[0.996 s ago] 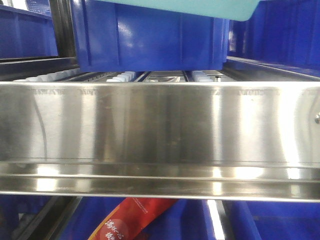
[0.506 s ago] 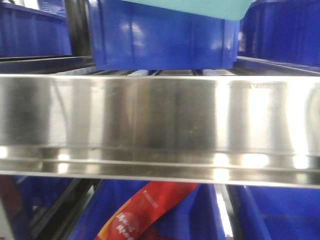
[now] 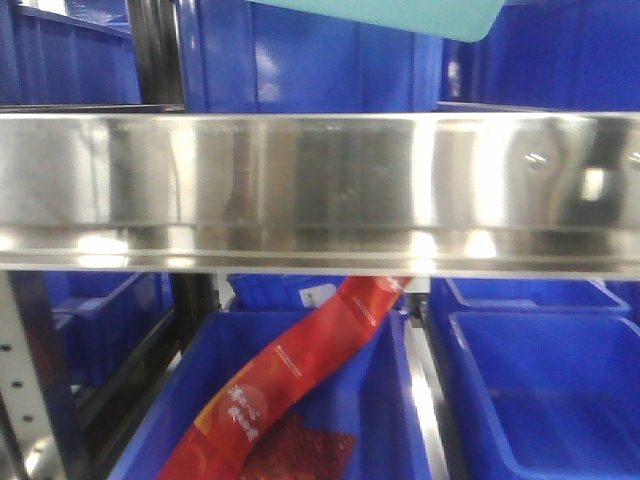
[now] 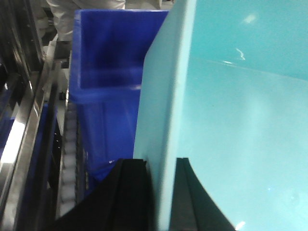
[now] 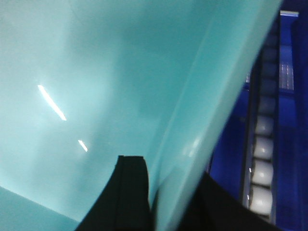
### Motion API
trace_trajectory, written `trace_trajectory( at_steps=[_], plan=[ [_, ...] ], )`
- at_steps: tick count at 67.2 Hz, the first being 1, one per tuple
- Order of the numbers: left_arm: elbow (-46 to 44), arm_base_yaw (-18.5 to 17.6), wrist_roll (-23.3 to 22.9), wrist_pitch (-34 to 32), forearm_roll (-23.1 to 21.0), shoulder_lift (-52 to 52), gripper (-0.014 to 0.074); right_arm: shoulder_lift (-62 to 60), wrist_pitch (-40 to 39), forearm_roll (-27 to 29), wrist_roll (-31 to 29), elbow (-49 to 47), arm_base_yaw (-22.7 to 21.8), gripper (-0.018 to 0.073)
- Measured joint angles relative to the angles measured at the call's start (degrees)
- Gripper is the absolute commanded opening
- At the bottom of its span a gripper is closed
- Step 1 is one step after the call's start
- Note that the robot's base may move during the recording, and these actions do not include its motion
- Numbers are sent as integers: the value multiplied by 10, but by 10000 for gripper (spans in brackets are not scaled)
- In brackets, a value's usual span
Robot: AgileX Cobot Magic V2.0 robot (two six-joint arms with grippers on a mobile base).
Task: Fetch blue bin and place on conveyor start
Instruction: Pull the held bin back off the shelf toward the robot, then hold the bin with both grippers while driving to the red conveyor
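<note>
Shelving all round here; a shiny steel shelf rail (image 3: 320, 185) runs straight across the front view, with dark blue bins (image 3: 300, 70) packed above and below it and a black upright (image 3: 155, 50) at the left; the lower bin in the middle has a red packet (image 3: 290, 380) lying slantwise in it.

The blue bin (image 3: 400, 12) – the pale turquoise one – is up at the top edge of the front view, only its underside and one rounded corner showing, above the rail and in front of a dark blue bin.

The left gripper (image 4: 161, 163) is pinching the bin's side wall, one black finger (image 4: 127, 192) outside and the other inside the tub; the right gripper (image 5: 166, 178) does the same on its side, its fingers (image 5: 127, 192) clamped either side of the wall just below the rim.

Room is tight – on the left, a dark blue bin (image 4: 106, 96) sits just beside the turquoise wall, with a row of white rollers (image 4: 71, 154) and a steel rail beyond it; on the right, a roller track (image 5: 263, 154) runs near the rim, with a strip of dark blue between them.
</note>
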Motion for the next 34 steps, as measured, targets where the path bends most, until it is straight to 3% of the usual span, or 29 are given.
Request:
trace_trajectory(
  at_steps=[34],
  plan=[
    [0, 0, 0, 0, 0, 0, -111, 0, 0, 1, 0, 0, 0, -151]
  ],
)
